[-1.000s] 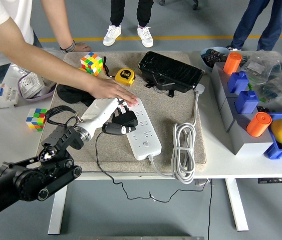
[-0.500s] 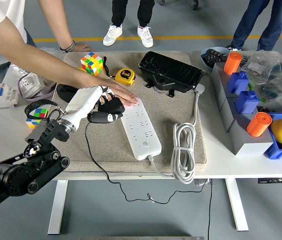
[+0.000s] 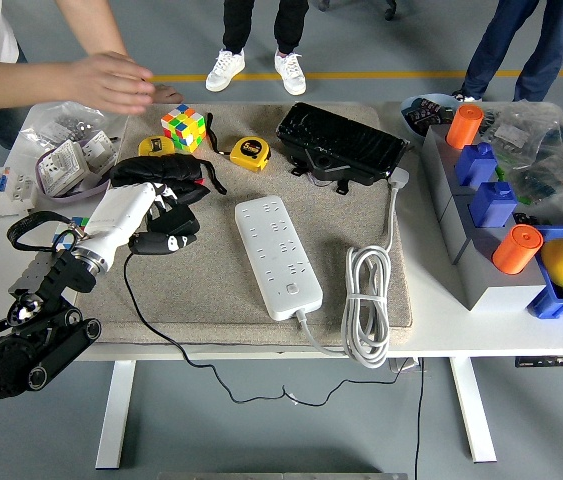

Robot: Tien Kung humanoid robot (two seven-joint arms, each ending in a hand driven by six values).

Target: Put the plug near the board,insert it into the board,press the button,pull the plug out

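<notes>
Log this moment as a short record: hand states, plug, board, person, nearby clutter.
left hand: shut on the plug, at the mat's left side
right hand: not in view
plug: black, out of the board, held clear to its left
power strip: white, lying on the mat, no plug in its sockets
person's hand: raised above the table's far left, touching nothing
nearby: Rubik's cube, yellow tape measure, black case

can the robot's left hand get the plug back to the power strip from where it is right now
Probably yes. The left hand grips the plug just left of the power strip, with only bare mat between them. The person's hand is lifted away.
</notes>
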